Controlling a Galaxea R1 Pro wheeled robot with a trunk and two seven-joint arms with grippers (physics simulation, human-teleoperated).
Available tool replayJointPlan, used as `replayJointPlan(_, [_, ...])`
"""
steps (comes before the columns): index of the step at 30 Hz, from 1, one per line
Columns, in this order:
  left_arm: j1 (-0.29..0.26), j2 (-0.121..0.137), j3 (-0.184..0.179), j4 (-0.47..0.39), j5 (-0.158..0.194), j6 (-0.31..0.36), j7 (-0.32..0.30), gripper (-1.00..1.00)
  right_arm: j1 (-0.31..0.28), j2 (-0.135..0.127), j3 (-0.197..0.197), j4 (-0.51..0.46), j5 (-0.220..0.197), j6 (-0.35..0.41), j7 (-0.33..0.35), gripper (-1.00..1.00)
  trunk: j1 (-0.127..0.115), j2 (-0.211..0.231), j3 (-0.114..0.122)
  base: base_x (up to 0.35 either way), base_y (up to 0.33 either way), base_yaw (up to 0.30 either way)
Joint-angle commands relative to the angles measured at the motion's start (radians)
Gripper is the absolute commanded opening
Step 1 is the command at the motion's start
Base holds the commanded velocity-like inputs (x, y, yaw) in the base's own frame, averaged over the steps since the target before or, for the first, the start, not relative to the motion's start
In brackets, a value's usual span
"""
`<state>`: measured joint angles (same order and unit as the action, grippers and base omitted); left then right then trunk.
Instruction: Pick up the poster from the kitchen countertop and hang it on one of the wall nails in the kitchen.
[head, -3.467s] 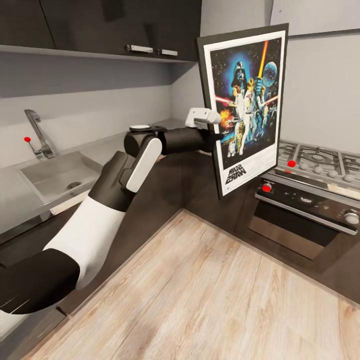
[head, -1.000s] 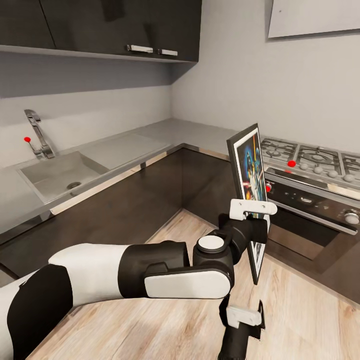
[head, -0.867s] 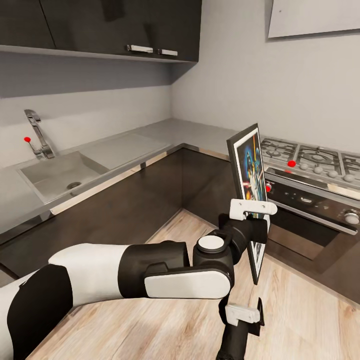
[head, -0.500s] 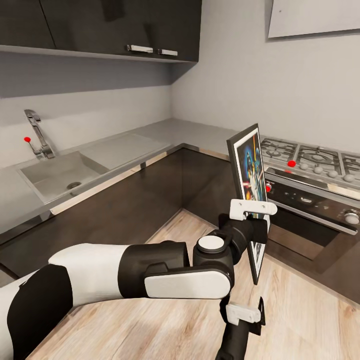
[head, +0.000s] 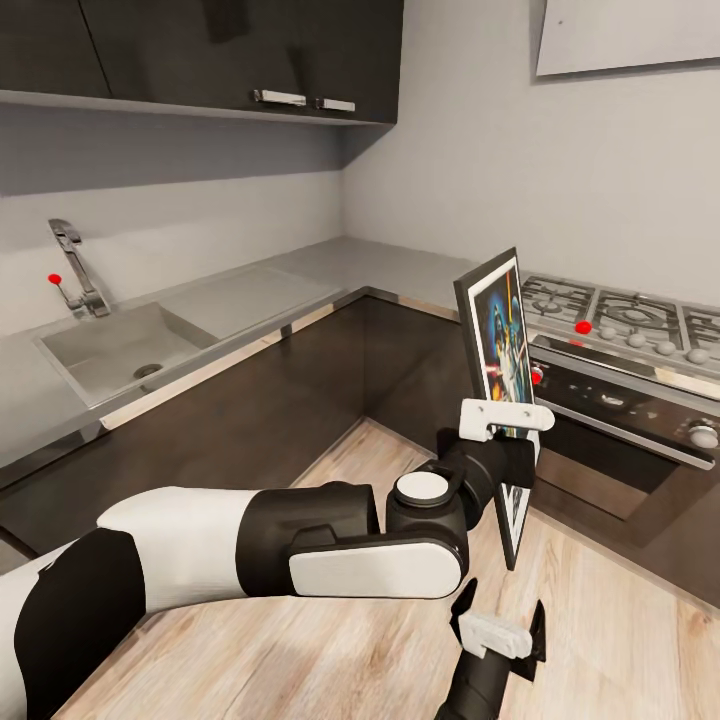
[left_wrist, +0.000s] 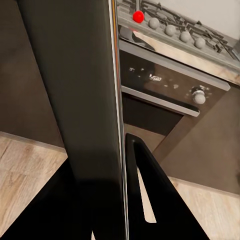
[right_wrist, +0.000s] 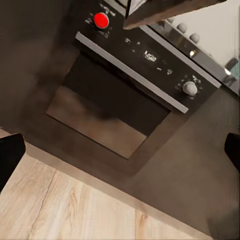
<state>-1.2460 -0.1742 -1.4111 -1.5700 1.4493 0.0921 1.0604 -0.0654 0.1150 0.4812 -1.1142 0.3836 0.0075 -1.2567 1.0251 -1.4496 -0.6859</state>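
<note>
Oven front (head: 610, 440) behind — left gripper (head: 508, 417) clamps the upright poster (head: 497, 360), unmoved; right gripper (head: 498, 628) below has turned, fingers spread wide

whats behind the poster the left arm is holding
Behind the poster, clamped edge-on by the left gripper, the oven and gas hob show to its side. The poster covers the oven's near end and the cabinet beside it.

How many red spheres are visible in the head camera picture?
3: one red sphere beside the tap, one on the hob's front edge, one partly hidden behind the poster. More may be hidden.
</note>
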Motion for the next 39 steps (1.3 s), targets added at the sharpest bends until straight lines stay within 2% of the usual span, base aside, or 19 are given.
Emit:
replayJointPlan(1, [-0.001,0.000,-0.001,-0.001,-0.002,0.011,0.006,-1.00,-0.001,0.000,0.000,-0.001,0.014,0.001,-0.004,1.00,0.000,0.000,-0.001,0.000,0.000,0.000])
replayJointPlan(5, [-0.001,0.000,-0.002,-0.001,-0.002,0.011,0.006,-1.00,0.003,0.000,0.001,-0.008,0.032,0.000,-0.014,1.00,0.000,0.000,-0.001,0.000,0.000,0.000])
replayJointPlan(6, [-0.001,0.000,-0.003,-0.001,0.004,0.010,0.006,-1.00,0.004,0.000,0.016,-0.010,0.035,-0.001,-0.046,1.00,0.000,0.000,-0.001,0.000,0.000,0.000])
replayJointPlan(7, [-0.001,0.000,-0.003,0.000,0.027,0.009,0.006,-1.00,0.005,0.000,0.052,-0.011,0.036,-0.001,-0.076,1.00,0.000,0.000,-0.001,0.000,0.000,0.000])
replayJointPlan(11, [-0.001,0.000,-0.005,0.001,0.063,-0.001,0.006,-1.00,0.005,-0.001,0.094,-0.011,0.036,0.000,-0.107,1.00,0.000,0.000,-0.001,0.000,0.000,0.000])
replayJointPlan(12, [-0.001,0.000,-0.025,0.002,0.079,-0.011,0.006,-1.00,0.006,-0.001,0.111,-0.010,0.037,0.000,-0.120,1.00,0.000,0.000,-0.001,0.000,0.000,0.000])
replayJointPlan(20, [-0.001,0.000,-0.048,0.005,0.081,-0.014,0.007,-1.00,0.006,-0.001,0.115,-0.010,0.037,0.000,-0.122,1.00,0.000,0.000,-0.001,0.000,0.000,0.000])
replayJointPlan(23, [-0.001,0.000,-0.083,0.007,0.080,-0.040,0.022,-1.00,0.006,-0.001,0.115,-0.010,0.036,0.001,-0.122,1.00,0.000,0.000,-0.001,0.000,0.000,0.000])
replayJointPlan(25, [-0.001,0.000,-0.091,0.008,0.080,-0.058,0.037,-1.00,0.006,-0.001,0.115,-0.009,0.035,0.001,-0.121,1.00,0.000,0.000,-0.001,0.000,0.000,0.000])
replayJointPlan(39, [-0.001,0.000,-0.100,0.008,0.079,-0.077,0.054,-1.00,0.006,-0.001,0.114,-0.001,0.033,0.004,-0.118,1.00,0.000,0.000,-0.001,0.000,0.000,0.000])
